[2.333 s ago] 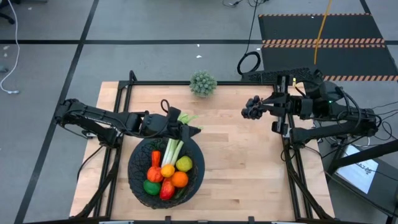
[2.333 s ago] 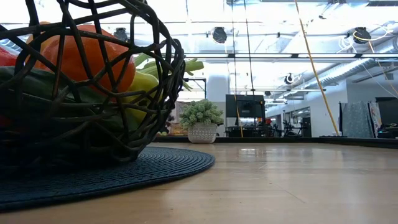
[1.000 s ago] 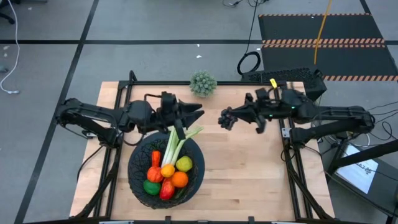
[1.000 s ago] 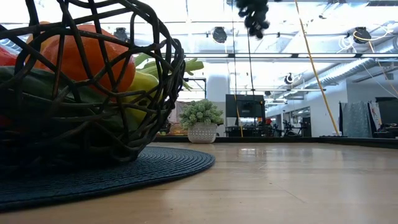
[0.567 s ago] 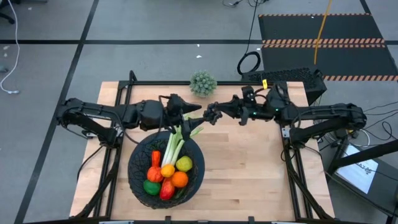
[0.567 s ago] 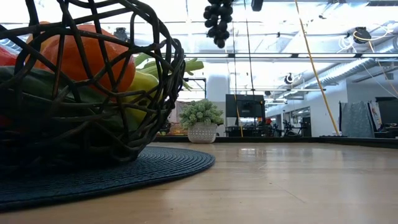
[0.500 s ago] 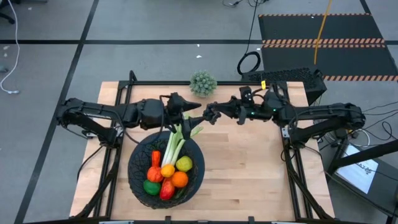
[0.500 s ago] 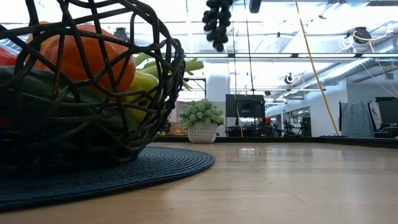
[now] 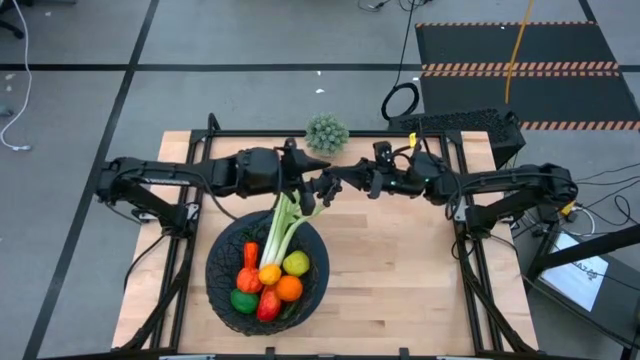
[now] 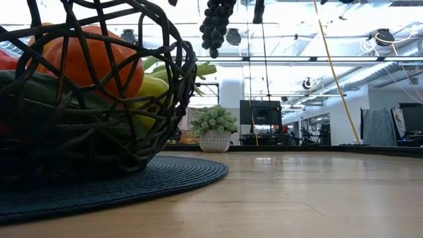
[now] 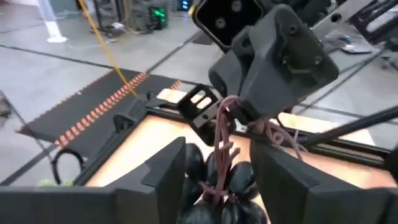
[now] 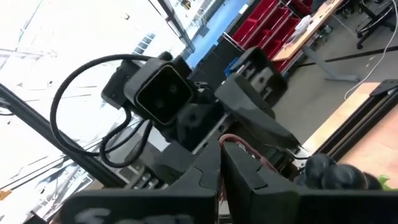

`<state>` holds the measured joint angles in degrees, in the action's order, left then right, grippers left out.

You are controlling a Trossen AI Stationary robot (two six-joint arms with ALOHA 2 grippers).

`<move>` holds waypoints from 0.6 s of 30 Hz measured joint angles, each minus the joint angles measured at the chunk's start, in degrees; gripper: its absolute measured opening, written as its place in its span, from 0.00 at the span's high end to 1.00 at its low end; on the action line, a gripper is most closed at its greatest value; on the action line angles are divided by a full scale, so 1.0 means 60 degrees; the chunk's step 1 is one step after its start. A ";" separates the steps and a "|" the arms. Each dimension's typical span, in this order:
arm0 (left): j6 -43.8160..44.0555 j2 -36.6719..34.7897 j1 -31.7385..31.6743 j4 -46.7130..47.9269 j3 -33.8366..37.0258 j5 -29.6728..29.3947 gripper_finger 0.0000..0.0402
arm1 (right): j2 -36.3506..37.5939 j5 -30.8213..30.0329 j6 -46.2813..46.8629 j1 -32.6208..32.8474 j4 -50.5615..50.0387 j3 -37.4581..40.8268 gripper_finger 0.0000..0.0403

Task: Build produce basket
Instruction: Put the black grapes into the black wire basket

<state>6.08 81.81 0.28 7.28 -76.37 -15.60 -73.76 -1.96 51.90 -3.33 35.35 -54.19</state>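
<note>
The purple grapes (image 9: 326,189) hang in the air past the basket's far rim, and they also show in the low view (image 10: 215,26). My right gripper (image 9: 342,182) is shut on their stem. My left gripper (image 9: 314,178) is open, with a finger on each side of the bunch (image 11: 217,183). The black mesh basket (image 9: 215,285) holds the carrot, orange, apple, lime, tomato and mango. The celery (image 9: 283,225) leans over its far rim. My right gripper (image 12: 221,160) pinches the top end of the grapes' red-brown stem (image 12: 239,144) between its two fingers, coming from the table's right. The bunch hangs below the stem (image 11: 222,134), clear of the table. My left gripper: I cannot tell whether its fingers (image 11: 166,169) touch the grapes.
A spiky grey-green ball plant (image 9: 326,133) in a white pot (image 10: 215,141) stands at the table's far edge, just behind both grippers. A dark round mat (image 10: 165,178) lies under the basket. Bare wood spreads to the right of the basket.
My right gripper has carried the hanging grapes toward the table's left, up to my left gripper. The bunch now hangs between the left gripper's open fingers. My left gripper has shifted slightly toward the table's right.
</note>
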 joint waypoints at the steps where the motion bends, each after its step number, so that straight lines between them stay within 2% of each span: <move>1: -0.0010 0.0014 -0.0068 -0.0002 0.0005 0.0189 0.57 | -0.0022 0.0004 0.0004 0.0007 0.0000 0.0000 1.00; 7: -0.0255 0.0125 -0.0479 -0.0072 0.0001 0.1452 0.70 | -0.0020 0.0017 0.0019 0.0011 0.0009 0.0000 1.00; 15: -0.0245 0.0165 -0.0754 -0.0195 0.0001 0.1638 0.95 | -0.0019 0.0039 -0.0019 0.0011 0.0004 0.0000 1.00; 18: -0.0054 0.0162 -0.0809 -0.0175 0.0001 0.1740 0.98 | -0.0018 0.0030 -0.0109 0.0011 0.0004 0.0000 1.00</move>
<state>5.76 82.78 -4.58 6.23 -76.36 -5.15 -73.87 -1.78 51.25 -3.27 35.38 -54.19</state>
